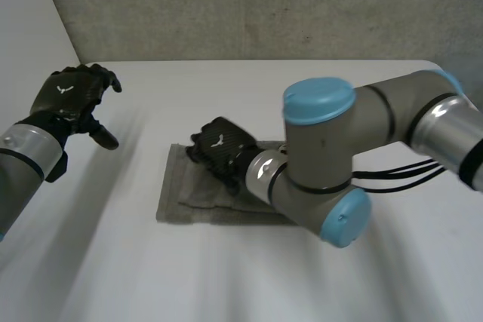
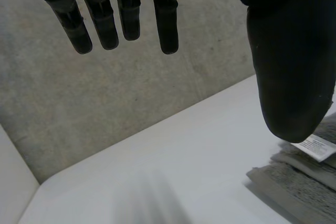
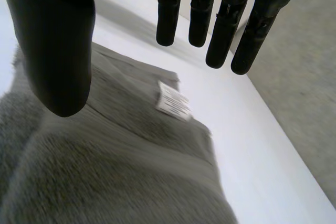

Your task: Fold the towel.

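The grey towel lies about the middle of the white tabletop, already doubled into a compact rectangle. In the left wrist view its stacked edges show as layers, which suggests that at least one fold has been made. A white label sits on the upper layer, near the towel's edge.

The right hand hangs over the part of the towel towards the tabletop's far edge. Its fingers are straight and spread and its thumb stands well apart, so it grips nothing. The palm is held clear of the cloth. Its place over the towel fits either getting ready to press the layers flat or reaching for an edge to turn over next.

The left hand is held up above the tabletop's far left corner, well apart from the towel. Its fingers are extended and loose, its thumb is off to the side, and it is empty. It is on the move, probably keeping that arm out of the way while the right arm works over the cloth.

If another fold is wanted, the thick layers will likely need a firm pinch at an edge.
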